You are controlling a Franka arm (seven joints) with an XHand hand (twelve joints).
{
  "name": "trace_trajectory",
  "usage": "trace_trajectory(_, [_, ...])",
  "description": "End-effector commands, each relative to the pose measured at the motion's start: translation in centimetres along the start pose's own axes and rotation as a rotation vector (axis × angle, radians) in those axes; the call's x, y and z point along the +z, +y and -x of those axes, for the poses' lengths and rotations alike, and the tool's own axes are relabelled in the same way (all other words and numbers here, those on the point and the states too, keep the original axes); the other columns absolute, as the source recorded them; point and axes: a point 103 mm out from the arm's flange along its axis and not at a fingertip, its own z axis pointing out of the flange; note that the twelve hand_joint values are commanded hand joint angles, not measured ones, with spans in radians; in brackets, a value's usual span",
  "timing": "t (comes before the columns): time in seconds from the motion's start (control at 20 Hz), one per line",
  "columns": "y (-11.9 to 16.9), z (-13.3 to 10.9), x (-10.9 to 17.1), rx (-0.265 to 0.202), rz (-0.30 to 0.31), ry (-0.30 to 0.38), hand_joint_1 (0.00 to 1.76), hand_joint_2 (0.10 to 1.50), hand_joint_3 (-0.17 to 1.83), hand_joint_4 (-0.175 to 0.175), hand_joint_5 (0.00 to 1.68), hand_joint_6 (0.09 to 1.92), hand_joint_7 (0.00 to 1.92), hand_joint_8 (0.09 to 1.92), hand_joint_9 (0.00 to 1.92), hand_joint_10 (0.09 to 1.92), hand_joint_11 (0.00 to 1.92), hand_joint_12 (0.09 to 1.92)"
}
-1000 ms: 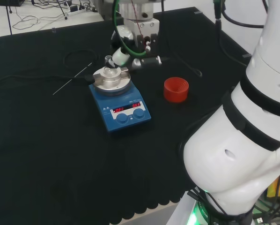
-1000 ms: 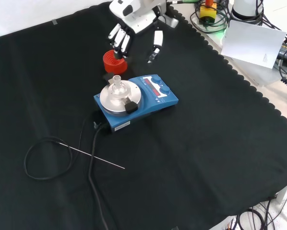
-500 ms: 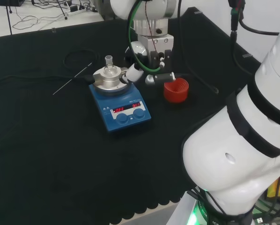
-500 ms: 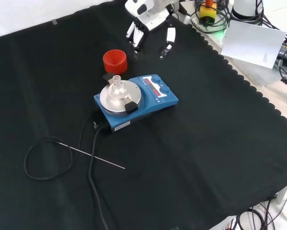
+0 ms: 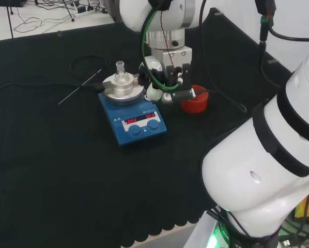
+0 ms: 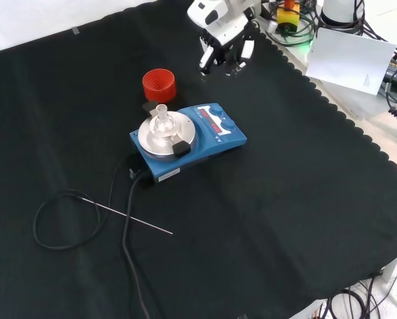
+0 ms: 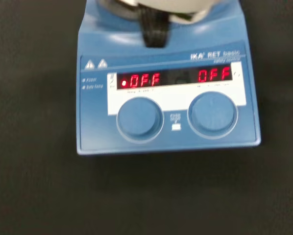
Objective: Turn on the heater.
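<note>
The heater [image 6: 188, 143], a blue hotplate with a round metal top plate [image 6: 167, 133], stands near the middle of the black worktop [image 6: 305, 199]. A small clear glass flask [image 6: 161, 121] sits on the plate. The front panel carries two round blue knobs [image 7: 140, 119] side by side, under two red displays; in the front view this panel faces the right side.

The hand [image 6: 226, 48] hangs above the cloth, higher in the front view than the heater and a little to the right of it, with nothing in it. Its fingers are partly curled and point down, and they touch nothing. In the head view the hand [image 5: 167, 85] is just to the right of the top plate, between the heater and the red ribbed ring [image 5: 195, 98].

The coming move turns on one relation: the knobs lie toward the viewer and to the left of the hand in the head view, so I judge the hand must come forward along the heater's long axis and then go down on the panel. In the wrist view the panel is seen straight on, both knobs free.

The cloth in front of the panel is open. The red ring on one side and the flask on the plate are the near things to avoid. A black cable [image 6: 129, 219] and a thin metal rod [image 6: 129, 217] lie behind the heater, well apart from the knobs.
</note>
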Motion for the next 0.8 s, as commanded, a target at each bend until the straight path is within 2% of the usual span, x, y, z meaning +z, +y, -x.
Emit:
trace_trajectory(0.05, [-0.8,-2.8,2.3,-0.024,-0.09,-0.019,1.36,0.75,0.84,-0.087,0.43,0.89,1.55,1.55,1.64,1.63,1.28,1.29])
trace_trajectory(0.2, [-1.4,-1.9,2.9,-0.029,-0.106,-0.008,1.38,0.74,0.89,-0.073,0.37,0.91,1.56,1.56,1.65,1.64,1.26,1.32])
trace_trajectory(0.35, [-1.6,-1.5,3.6,-0.02,-0.148,-0.011,1.39,0.73,0.92,-0.064,0.33,0.91,1.57,1.56,1.65,1.64,1.25,1.34])
trace_trajectory(0.8, [-1.4,-2.4,5.6,-0.02,-0.226,-0.022,1.42,0.7,1.0,-0.043,0.23,0.78,1.6,1.55,1.67,1.65,1.27,1.37])
